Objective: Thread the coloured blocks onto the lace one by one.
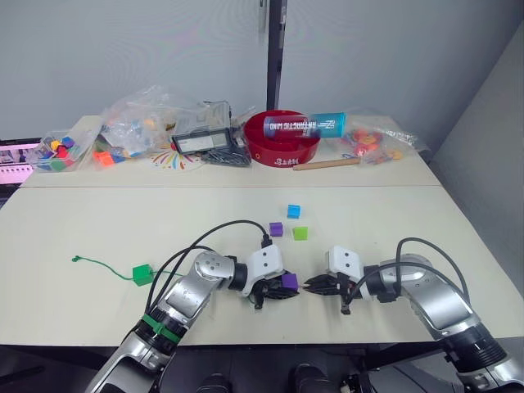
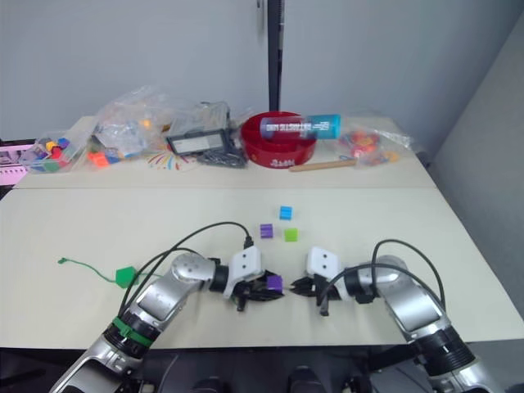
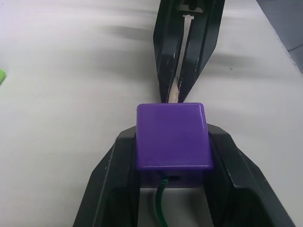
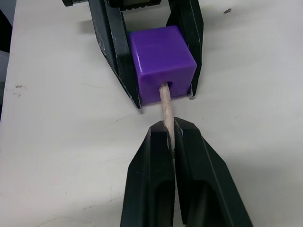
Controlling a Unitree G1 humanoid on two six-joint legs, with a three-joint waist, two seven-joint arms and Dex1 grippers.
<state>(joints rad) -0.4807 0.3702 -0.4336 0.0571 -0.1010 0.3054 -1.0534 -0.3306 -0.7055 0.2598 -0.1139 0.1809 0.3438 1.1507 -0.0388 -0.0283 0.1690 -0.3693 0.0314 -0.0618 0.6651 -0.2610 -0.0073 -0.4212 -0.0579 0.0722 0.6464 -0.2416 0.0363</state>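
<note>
The purple block (image 4: 162,61) I am holding is a glossy plastic cube with rounded edges and a round hole in the face turned toward my other arm. My left gripper (image 3: 173,156) pinches it from both sides, its matte black fingers flat against the cube's walls. A stiff pale tan tip (image 4: 165,111), wood-like in look, pokes out of that hole, and my right gripper (image 4: 171,135) is pressed together on it just beside the cube. Behind the cube, the thin green lace (image 3: 161,203) trails out of the opposite face; in the head view it seems to run on to a darker green block (image 1: 143,274) already on the cord, then to a small knotted tail (image 1: 76,259), though the strand is too fine there to follow surely. Beyond my grippers lie a second purple block (image 1: 276,229), a lime green block (image 1: 300,233) just beside it, and a cyan-blue block (image 1: 293,211) a little farther off. The table (image 1: 82,221) is smooth and cream-coloured; along its far edge sit clear plastic bags (image 1: 135,123) of small toys and a red bowl (image 1: 282,139), against a plain grey wall (image 1: 123,49).
</note>
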